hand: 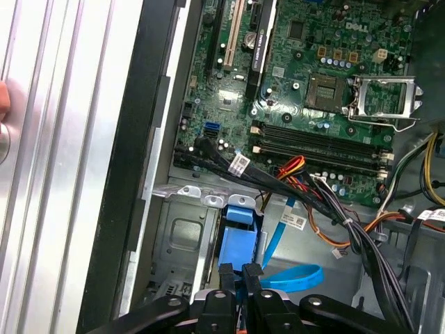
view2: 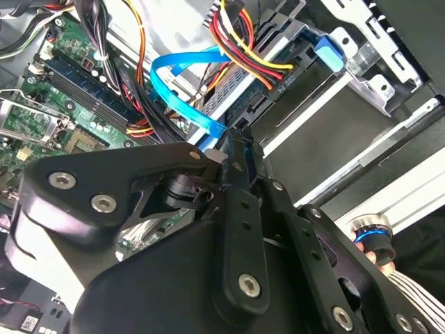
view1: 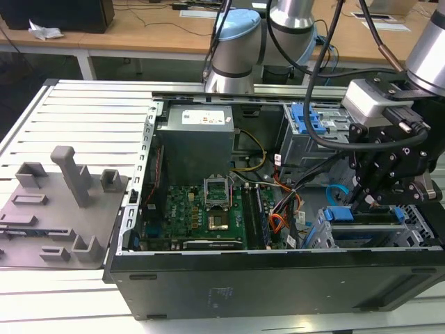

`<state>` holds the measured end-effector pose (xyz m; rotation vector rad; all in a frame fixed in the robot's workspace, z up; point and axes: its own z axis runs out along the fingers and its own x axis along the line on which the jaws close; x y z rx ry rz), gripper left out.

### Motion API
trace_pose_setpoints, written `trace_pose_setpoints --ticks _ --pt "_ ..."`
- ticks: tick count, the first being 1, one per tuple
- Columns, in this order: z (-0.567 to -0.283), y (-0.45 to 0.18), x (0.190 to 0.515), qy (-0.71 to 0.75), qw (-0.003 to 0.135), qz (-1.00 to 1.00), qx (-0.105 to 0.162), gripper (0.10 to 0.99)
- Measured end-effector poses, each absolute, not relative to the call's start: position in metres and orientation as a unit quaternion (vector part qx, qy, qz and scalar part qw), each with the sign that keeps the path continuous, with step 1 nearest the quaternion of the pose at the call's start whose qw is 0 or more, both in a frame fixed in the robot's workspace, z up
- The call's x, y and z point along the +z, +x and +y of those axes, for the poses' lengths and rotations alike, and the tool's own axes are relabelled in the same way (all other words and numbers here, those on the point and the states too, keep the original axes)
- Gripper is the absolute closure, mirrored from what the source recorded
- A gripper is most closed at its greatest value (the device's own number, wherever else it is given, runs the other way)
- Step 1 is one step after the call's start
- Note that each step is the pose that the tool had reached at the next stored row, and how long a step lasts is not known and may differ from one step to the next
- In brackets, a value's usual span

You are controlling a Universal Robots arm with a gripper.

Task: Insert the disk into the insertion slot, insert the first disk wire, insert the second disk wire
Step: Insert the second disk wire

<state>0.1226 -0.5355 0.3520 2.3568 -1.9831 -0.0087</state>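
The disk's blue carrier (view1: 344, 214) (hand: 236, 236) sits down inside the insertion slot (view1: 372, 235) (hand: 182, 236), the low silver cage at the case's corner on the exterior view's right. My gripper (view1: 363, 202) (hand: 240, 270) (view2: 233, 139) hangs right over the carrier's end, its black fingers pinched together. The second disk wire (view2: 182, 76) (hand: 295, 278) (view1: 336, 191), a flat light-blue cable, loops away and ends between the fingertips. A red, yellow and black wire bundle with a black plug (view2: 281, 82) lies against the disk's end.
The open computer case holds the motherboard (view1: 201, 209), the power supply (view1: 195, 136) and a taller grey cage with a blue latch (view1: 306, 117). Orange cable (view1: 279, 223) and black wire bundles (hand: 313, 195) crowd beside the slot. A grey fixture block (view1: 62, 202) lies on the slatted table.
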Motion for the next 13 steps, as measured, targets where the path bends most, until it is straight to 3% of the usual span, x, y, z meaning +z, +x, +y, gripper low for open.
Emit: trace_pose_setpoints --ticks 13 --pt "-0.5354 0.1226 0.3518 0.695 0.03 -0.718 -0.006 0.925"
